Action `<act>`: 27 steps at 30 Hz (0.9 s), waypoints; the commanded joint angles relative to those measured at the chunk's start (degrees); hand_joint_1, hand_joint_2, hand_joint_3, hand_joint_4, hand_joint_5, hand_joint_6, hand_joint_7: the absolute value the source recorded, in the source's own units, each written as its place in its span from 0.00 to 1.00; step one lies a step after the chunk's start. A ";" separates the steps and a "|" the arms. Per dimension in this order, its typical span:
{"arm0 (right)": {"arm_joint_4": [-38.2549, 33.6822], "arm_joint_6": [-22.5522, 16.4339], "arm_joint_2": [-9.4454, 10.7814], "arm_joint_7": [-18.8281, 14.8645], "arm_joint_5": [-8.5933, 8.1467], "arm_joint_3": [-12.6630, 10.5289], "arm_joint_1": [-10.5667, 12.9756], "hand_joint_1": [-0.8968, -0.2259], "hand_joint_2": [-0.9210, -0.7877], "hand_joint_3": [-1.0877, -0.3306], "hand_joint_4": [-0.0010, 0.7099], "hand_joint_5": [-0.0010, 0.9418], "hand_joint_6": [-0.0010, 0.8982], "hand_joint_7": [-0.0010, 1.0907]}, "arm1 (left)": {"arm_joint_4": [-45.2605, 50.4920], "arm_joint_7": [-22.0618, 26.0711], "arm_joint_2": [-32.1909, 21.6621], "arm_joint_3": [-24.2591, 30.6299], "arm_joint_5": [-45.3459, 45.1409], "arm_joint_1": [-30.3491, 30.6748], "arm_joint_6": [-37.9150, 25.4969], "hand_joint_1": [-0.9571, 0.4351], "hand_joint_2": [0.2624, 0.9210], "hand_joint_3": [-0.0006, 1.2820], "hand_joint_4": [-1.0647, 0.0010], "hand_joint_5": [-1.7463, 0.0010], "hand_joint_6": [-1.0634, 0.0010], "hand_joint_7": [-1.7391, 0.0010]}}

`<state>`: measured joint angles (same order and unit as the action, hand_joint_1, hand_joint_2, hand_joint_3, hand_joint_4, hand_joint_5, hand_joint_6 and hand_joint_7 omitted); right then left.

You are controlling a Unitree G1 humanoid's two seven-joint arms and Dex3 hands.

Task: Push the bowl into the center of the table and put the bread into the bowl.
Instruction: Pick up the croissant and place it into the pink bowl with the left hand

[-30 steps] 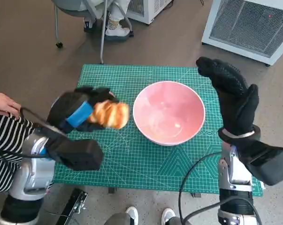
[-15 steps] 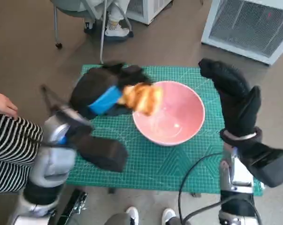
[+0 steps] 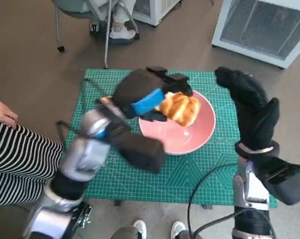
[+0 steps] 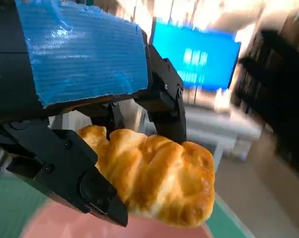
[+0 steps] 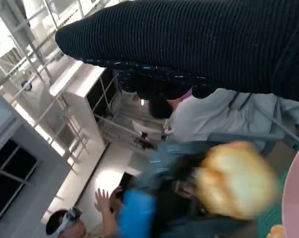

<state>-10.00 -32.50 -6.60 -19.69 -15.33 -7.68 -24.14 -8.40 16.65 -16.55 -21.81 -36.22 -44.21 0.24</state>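
Green cutting mat [image 3: 140, 174] covers the small table, and we take the pink bowl [image 3: 187, 137] as our landmark: it sits on the mat, somewhat toward the far right of the mat's middle. We record the left hand [image 3: 145, 92] raised over the bowl's left rim, its black fingers [image 4: 65, 168] closed around the bread [image 3: 179, 108]. We see the bread held clear above the bowl's interior, not touching the pink surface; the left wrist view shows the same golden, ridged loaf [image 4: 156, 176] clamped between fingers above and below it, with pink showing underneath. We note the right hand [image 3: 249, 107] standing upright just right of the bowl, gloved fingers extended and together, holding nothing and apart from the rim. Left of the bowl, beyond the mat's edge, we observe a person's hand [image 3: 0, 113] and a striped sleeve [image 3: 15, 164]. Beyond the bowl, on the floor, stand a chair's legs [image 3: 107, 35] and a white grilled unit [image 3: 264, 25].
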 commanded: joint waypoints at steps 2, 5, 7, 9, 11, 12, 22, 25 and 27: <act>0.61 0.36 -0.08 1.02 0.86 -0.14 2.02 0.33 0.00 0.55 0.21 0.00 0.11 0.34 | -3.43 5.94 -1.16 -3.99 -3.06 -2.02 -1.89 0.52 0.84 0.01 0.74 0.87 0.79 0.90; 1.15 0.47 -0.04 1.44 0.96 -0.11 2.39 0.33 0.00 0.55 0.20 0.00 0.11 0.34 | -5.65 10.65 -2.34 -5.55 -2.87 -3.84 -0.49 0.38 0.83 0.01 0.91 0.96 0.88 0.97; 1.24 0.53 0.00 1.62 0.97 -0.09 2.47 0.33 0.00 0.55 0.20 0.00 0.11 0.34 | -6.85 11.79 -2.48 -5.54 -1.85 -4.32 0.53 0.32 0.83 0.01 0.97 0.98 0.91 0.99; 1.32 0.62 0.06 1.85 0.95 -0.06 2.54 0.33 0.00 0.55 0.19 0.00 0.10 0.34 | -8.37 12.55 -2.66 -5.22 -0.44 -4.53 2.13 0.29 0.83 0.01 0.98 0.99 0.92 0.99; 1.41 0.69 0.09 2.03 0.95 0.00 2.60 0.33 0.00 0.55 0.19 0.00 0.10 0.34 | -9.08 12.60 -2.80 -4.87 0.15 -4.42 3.17 0.28 0.83 0.01 0.99 1.00 0.92 0.99; 1.44 0.72 0.11 2.12 0.98 0.02 2.61 0.33 0.00 0.55 0.19 0.00 0.10 0.34 | -9.23 12.40 -2.93 -4.64 0.32 -4.26 3.59 0.28 0.83 0.01 0.99 1.00 0.92 1.00; 1.53 0.99 0.34 3.02 1.28 0.45 2.54 0.31 0.00 0.55 0.19 0.00 0.09 0.34 | -7.74 16.08 -7.91 2.20 9.63 -2.25 7.77 0.32 0.81 0.00 1.00 1.00 0.91 0.99; 1.56 0.86 0.45 3.19 1.46 0.65 2.65 0.31 0.00 0.55 0.20 0.00 0.09 0.35 | -8.98 18.70 -10.46 5.08 14.45 -2.03 10.44 0.37 0.79 0.00 1.00 1.00 0.90 0.99; 1.61 0.79 0.53 3.33 1.63 0.79 2.76 0.31 0.00 0.55 0.19 0.00 0.09 0.35 | -10.39 20.57 -12.33 7.02 17.61 -2.04 12.35 0.42 0.77 0.00 1.00 1.00 0.89 0.99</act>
<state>-8.29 -32.33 -6.39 -16.93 -14.95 -7.22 -22.94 -17.23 34.39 -25.34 -18.31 -23.34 -46.80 9.85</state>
